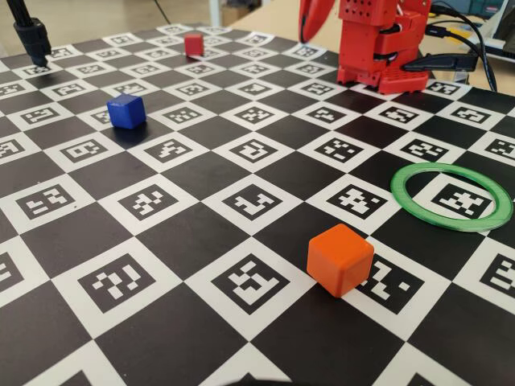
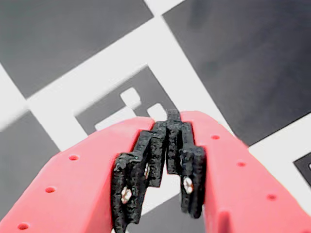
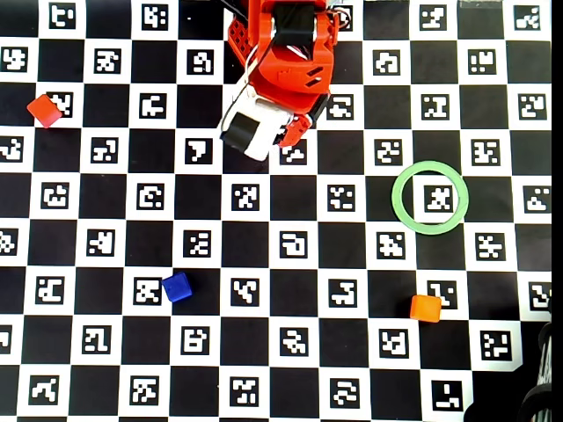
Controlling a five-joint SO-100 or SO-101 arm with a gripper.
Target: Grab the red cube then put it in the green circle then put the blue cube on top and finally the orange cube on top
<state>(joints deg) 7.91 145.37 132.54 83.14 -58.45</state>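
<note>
The red cube (image 1: 193, 43) (image 3: 44, 110) sits far off, at the upper left of the overhead view. Nearer the board's middle left lies the blue cube (image 1: 126, 111) (image 3: 177, 287). The orange cube (image 1: 340, 258) (image 3: 426, 308) rests below the green circle (image 1: 451, 225) (image 3: 397, 199), which is empty and lies flat at the right. My gripper (image 2: 172, 119) (image 3: 295, 134) hangs folded close to the red arm base (image 1: 378, 48), pointing down over a marker square. It is shut, its black pads (image 2: 158, 150) meeting at the tips with nothing between them. All three cubes are apart from it.
The board is a black-and-white checkerboard (image 3: 290, 352) with printed markers. A black stand pole (image 1: 32, 36) rises at the far left corner, and cables (image 1: 471, 40) run beside the arm base. More dark gear shows at the overhead view's lower right (image 3: 538, 397).
</note>
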